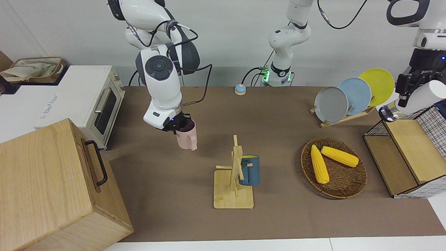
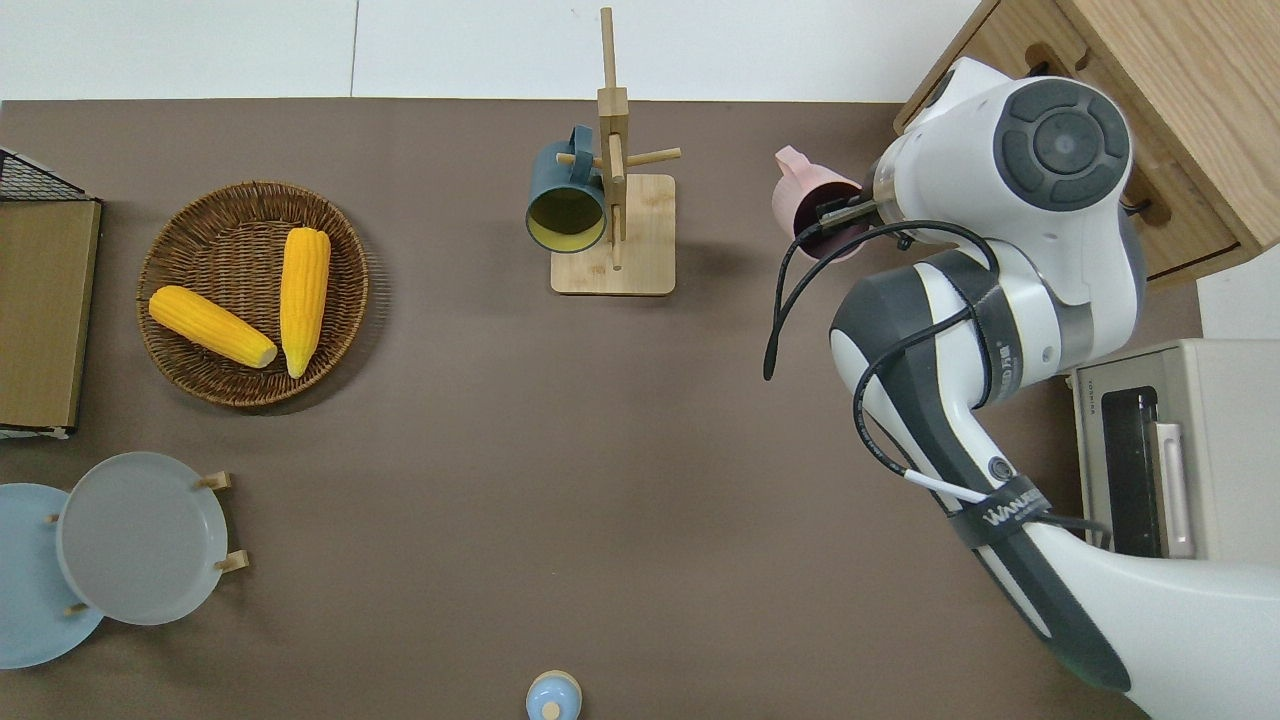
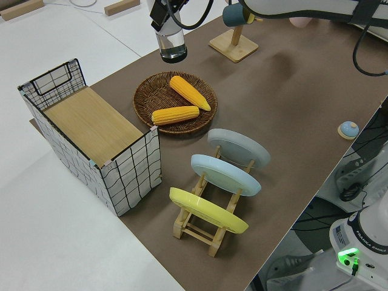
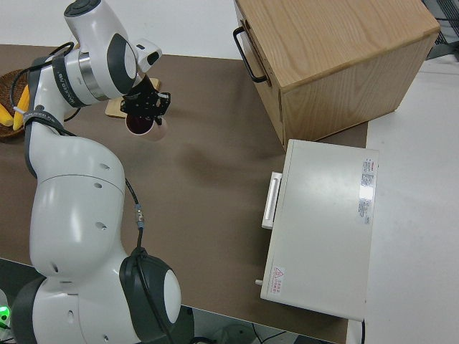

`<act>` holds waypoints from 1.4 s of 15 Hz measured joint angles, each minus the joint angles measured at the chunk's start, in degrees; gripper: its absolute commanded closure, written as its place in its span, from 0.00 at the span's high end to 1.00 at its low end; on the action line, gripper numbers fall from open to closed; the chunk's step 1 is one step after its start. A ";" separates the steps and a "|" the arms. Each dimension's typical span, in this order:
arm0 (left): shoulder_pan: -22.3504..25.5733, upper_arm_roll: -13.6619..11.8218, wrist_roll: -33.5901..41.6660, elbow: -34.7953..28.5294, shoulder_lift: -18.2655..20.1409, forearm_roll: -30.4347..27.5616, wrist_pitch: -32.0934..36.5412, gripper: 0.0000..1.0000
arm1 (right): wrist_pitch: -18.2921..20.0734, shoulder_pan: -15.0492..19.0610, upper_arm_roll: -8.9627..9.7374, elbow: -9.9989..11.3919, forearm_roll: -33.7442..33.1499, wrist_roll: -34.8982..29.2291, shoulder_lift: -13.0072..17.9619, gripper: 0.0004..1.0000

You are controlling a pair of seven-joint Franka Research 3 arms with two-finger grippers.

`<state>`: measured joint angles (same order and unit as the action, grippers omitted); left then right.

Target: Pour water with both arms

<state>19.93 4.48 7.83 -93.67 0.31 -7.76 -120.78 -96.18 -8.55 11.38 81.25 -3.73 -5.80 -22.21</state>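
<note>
My right gripper is shut on the rim of a pink mug. It holds the mug upright over the brown table, between the wooden mug rack and the wooden box. A dark blue mug hangs on that rack. My left gripper is shut on a pale clear tumbler. It is held tilted by the wire crate at the left arm's end, outside the overhead view.
A wicker basket holds two corn cobs. A rack with three plates stands nearer to the robots. A toaster oven and a small blue button are also on the table.
</note>
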 measured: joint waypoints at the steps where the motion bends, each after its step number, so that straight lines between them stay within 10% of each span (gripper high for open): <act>1: -1.26 0.13 -2.34 -2.13 1.51 1.63 -0.16 0.00 | 0.17 -0.94 0.23 0.07 1.08 -1.91 0.00 0.00; 8: -4.70 5.29 -10.37 -16.19 11.92 4.49 -2.37 0.00 | -1.62 -8.92 0.75 0.65 9.67 -19.86 -0.93 0.00; 21: -10.05 8.98 -12.32 -37.94 23.37 0.97 -8.93 0.00 | -22.33 -21.80 0.77 -0.18 15.93 -43.18 -11.59 0.00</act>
<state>9.88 13.46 -4.49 -131.61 23.68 -6.80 -129.71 -118.51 -30.36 12.15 81.07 12.20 -48.98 -33.80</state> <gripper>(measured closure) 0.361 0.943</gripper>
